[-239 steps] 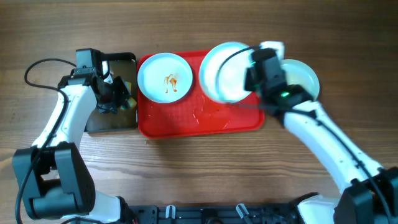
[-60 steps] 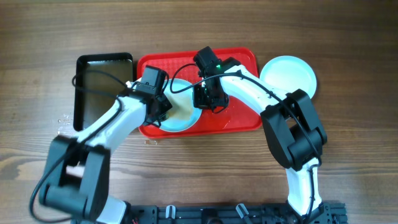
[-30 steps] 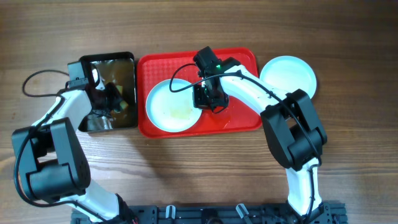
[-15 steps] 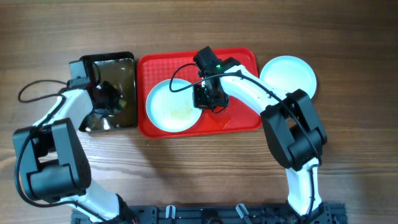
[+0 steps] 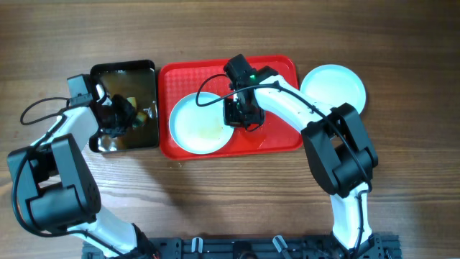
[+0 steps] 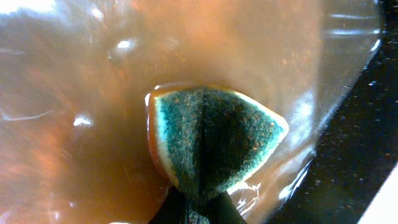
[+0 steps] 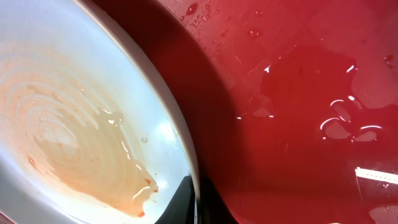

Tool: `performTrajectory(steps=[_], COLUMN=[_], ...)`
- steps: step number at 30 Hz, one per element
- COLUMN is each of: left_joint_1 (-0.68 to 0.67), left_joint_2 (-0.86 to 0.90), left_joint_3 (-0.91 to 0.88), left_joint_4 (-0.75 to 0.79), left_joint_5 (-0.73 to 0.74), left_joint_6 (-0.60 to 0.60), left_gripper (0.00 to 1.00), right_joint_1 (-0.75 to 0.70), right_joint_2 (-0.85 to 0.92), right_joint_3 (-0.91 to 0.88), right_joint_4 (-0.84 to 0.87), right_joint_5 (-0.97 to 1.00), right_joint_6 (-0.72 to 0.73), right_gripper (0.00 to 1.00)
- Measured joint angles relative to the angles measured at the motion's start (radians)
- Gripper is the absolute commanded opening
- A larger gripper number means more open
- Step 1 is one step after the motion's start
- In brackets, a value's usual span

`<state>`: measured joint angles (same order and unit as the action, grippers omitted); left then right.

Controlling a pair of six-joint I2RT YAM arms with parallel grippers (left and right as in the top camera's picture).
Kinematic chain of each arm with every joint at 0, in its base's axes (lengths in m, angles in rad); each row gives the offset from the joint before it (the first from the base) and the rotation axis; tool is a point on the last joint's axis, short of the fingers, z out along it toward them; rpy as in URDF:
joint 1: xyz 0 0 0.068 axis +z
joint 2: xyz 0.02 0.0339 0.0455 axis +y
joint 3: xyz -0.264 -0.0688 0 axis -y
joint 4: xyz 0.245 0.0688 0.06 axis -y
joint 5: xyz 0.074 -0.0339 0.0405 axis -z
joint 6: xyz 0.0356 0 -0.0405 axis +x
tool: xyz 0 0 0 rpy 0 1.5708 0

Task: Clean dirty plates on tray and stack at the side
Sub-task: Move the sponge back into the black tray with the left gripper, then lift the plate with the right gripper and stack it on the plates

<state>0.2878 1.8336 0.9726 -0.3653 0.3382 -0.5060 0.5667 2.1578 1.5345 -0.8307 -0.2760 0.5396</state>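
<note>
A plate (image 5: pixel 192 122) with a thin orange-brown film at its centre lies on the left half of the red tray (image 5: pixel 280 72). My right gripper (image 5: pixel 234 115) is shut on this plate's right rim; the right wrist view shows the jaws (image 7: pixel 196 208) pinching the rim, the smeared plate (image 7: pixel 74 118) and the wet tray floor (image 7: pixel 298 124). Clean plates (image 5: pixel 333 88) sit stacked on the table right of the tray. My left gripper (image 5: pixel 123 115) is shut on a green-and-yellow sponge (image 6: pixel 211 143) and holds it in brown water.
A black metal pan (image 5: pixel 136 78) with murky brown water (image 6: pixel 68 124) stands left of the tray. Water drops and small puddles lie on the tray floor (image 7: pixel 348 124). Bare wooden table (image 5: pixel 230 29) surrounds everything.
My left gripper has left the plate with the sponge and gone into the black pan, then shifted slightly left. The right gripper and the plate have not moved in the last two seconds.
</note>
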Motion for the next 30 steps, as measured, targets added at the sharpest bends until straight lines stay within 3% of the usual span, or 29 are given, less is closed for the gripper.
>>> performTrajectory(steps=[3,5,7,9,13,18,21,25,29,30], left_joint_1=[-0.019,-0.058,-0.099,-0.133,-0.157,-0.169,-0.169,-0.169,-0.169,-0.169], left_joint_2=[-0.032,-0.098,-0.119,-0.119,-0.119,-0.119,-0.133,-0.172,-0.177,-0.192], left_joint_3=[0.001,0.002,0.006,0.006,0.008,0.008,0.008,0.009,0.009,0.009], left_joint_4=[-0.018,-0.024,-0.055,-0.090,-0.198,-0.234,-0.165,-0.055,-0.054,-0.065], left_joint_5=[-0.087,-0.170,-0.227,-0.267,-0.290,-0.290,-0.311,-0.335,-0.341,-0.341], left_joint_6=[0.087,0.212,0.299,0.345,0.358,0.303,0.298,0.356,0.375,0.374], left_gripper=[0.05,0.16,0.44,0.49,0.79,0.89,0.89,0.88,0.89,1.00], right_joint_1=[0.000,0.000,-0.001,0.000,-0.015,-0.061,-0.061,-0.052,0.002,0.024], right_joint_2=[0.000,0.000,0.000,0.000,-0.003,-0.192,-0.307,-0.371,-0.380,-0.380], right_joint_3=[0.000,0.000,0.000,-0.003,-0.005,-0.020,-0.020,-0.021,-0.021,-0.021], right_joint_4=[0.000,0.004,0.012,0.053,0.073,0.028,0.000,-0.057,-0.059,-0.050], right_joint_5=[0.000,0.000,-0.008,-0.019,-0.022,0.135,0.270,0.585,0.857,0.929], right_joint_6=[-0.007,-0.018,-0.022,-0.029,-0.045,-0.122,-0.161,-0.198,-0.259,-0.283], right_gripper=[0.04,0.04,0.04,0.04,0.04,0.04,0.04,0.04,0.04,0.04])
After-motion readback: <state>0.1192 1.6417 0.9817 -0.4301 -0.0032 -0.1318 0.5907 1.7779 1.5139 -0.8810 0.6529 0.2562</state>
